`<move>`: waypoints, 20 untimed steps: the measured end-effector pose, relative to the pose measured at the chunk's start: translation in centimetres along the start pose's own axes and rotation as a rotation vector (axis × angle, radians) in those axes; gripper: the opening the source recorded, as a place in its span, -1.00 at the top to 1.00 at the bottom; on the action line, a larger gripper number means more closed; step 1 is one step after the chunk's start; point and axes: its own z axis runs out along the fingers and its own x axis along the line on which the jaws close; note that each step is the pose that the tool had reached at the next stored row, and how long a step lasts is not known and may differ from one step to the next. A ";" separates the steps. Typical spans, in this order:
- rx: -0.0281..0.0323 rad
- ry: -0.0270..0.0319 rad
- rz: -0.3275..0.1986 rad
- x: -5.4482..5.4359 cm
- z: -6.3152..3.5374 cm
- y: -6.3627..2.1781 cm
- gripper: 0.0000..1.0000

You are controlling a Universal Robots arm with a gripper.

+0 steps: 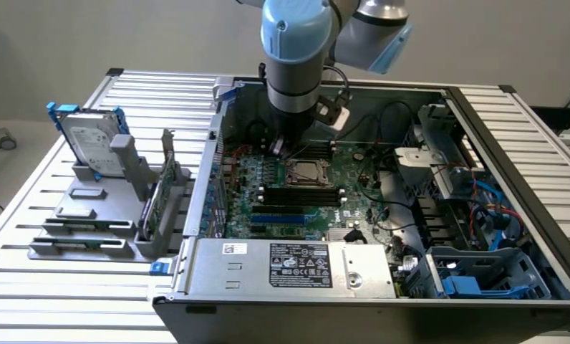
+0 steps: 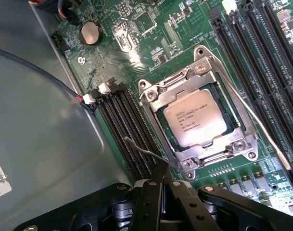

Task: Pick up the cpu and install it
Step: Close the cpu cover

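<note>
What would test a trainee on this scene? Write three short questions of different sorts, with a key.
1. True or false: the cpu lies inside the socket frame.
2. Where does the hard drive stand? A) inside the case B) upright in a grey rack outside the case C) in the gripper
3. Fill in: in the wrist view, the gripper fingers are pressed ____.

Key: 1 true; 2 B; 3 together, with nothing between them.

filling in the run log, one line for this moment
cpu: seated in socket | gripper: shut, empty, beside socket, above motherboard
</note>
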 end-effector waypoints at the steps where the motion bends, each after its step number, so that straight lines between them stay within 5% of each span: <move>1: 0.0002 0.0006 0.000 -0.1 -0.02 0.02 0.79; 10: 0.0101 0.0184 0.001 -0.2 0.03 0.07 0.79; 20: 0.0118 0.0222 0.000 -0.4 0.55 0.15 0.79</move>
